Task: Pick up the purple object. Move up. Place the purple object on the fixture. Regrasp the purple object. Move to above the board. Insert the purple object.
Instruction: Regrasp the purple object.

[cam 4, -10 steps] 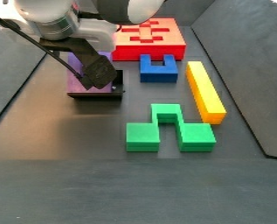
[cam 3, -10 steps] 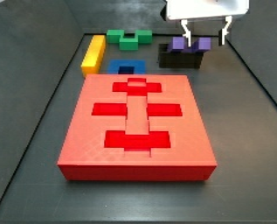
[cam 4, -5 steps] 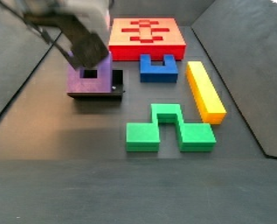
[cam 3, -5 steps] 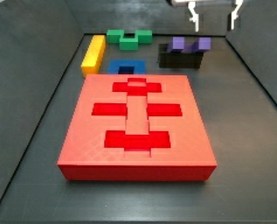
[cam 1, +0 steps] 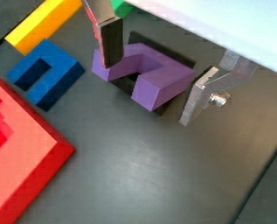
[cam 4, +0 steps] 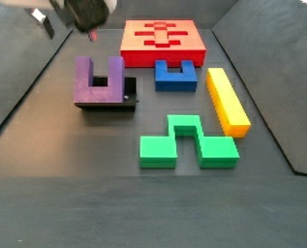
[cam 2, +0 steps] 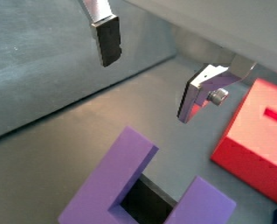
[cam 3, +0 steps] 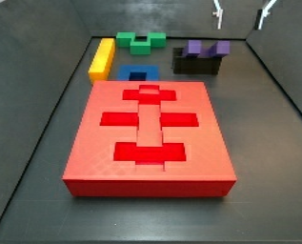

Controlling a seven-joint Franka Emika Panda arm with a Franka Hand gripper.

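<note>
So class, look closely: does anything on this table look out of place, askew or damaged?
Nothing looks damaged. The purple block sits on the dark fixture, overhanging its side and not seated flush. The open gripper hangs above it, holding nothing. The red board lies flat and square.

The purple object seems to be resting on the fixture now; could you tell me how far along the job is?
Done: the purple object sits on the fixture, prongs up. In hand: nothing; the pincer hangs open above it, its fingers clear of the block. Left: regrasp, carry it above the board and insert; the board's cutouts hold no purple piece.
</note>
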